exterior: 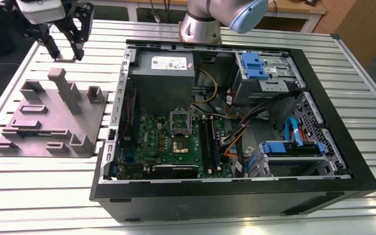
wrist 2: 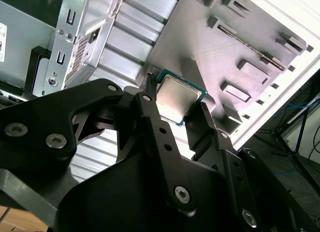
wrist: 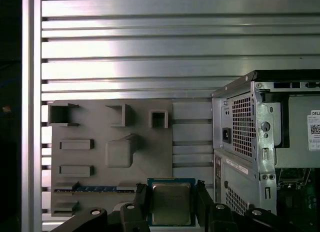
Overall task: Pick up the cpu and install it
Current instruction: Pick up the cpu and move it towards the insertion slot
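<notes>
The cpu [wrist 2: 178, 99], a flat square chip with a silvery top and a thin greenish rim, sits between the two black fingers of my gripper [wrist 2: 176, 95]. The first wrist view shows the cpu [wrist: 171, 203] with a finger pressed on each side, gripper [wrist: 171, 188] shut on it. In the exterior view the gripper [exterior: 67, 48] hangs above the table at the far left, beyond the grey fixture [exterior: 51, 122] and outside the open computer case [exterior: 344, 147]. The socket [exterior: 180, 145] lies on the green motherboard [exterior: 152, 142] inside the case, its metal frame [exterior: 180, 120] flipped up.
The grey fixture [wrist: 112, 152] with raised blocks and slots lies below the gripper on the slatted metal table [wrist: 150, 47]. The case wall [wrist: 240, 137] stands close beside it. Inside the case are a power supply [exterior: 165, 73], blue drive bays [exterior: 260, 66] and loose cables [exterior: 240, 132].
</notes>
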### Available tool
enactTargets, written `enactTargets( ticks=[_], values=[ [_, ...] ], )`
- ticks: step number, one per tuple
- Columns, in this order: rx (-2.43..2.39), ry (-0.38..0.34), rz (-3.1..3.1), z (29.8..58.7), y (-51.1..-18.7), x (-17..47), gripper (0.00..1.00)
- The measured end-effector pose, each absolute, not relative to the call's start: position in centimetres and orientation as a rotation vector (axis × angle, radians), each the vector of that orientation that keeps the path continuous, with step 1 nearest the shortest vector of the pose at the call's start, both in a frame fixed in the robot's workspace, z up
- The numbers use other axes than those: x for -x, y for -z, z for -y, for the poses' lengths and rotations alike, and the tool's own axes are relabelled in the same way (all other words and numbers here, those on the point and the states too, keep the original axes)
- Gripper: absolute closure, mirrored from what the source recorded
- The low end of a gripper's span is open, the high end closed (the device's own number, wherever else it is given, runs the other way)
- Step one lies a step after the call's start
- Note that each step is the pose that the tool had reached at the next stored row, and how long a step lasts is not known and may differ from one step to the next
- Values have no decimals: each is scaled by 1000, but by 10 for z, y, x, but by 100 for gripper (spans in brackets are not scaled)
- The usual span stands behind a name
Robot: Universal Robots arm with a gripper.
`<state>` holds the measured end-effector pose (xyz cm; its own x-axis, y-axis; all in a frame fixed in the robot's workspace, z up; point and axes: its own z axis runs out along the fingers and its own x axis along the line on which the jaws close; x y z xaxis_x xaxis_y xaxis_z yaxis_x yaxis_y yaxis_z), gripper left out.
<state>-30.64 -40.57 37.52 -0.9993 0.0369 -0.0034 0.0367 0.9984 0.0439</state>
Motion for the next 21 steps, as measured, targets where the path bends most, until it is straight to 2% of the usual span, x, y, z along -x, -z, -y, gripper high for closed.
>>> enactTargets(
  ticks=[21],
  values=[
    [-58, -69, -3136, 406, -375, 296, 53]
  ],
)
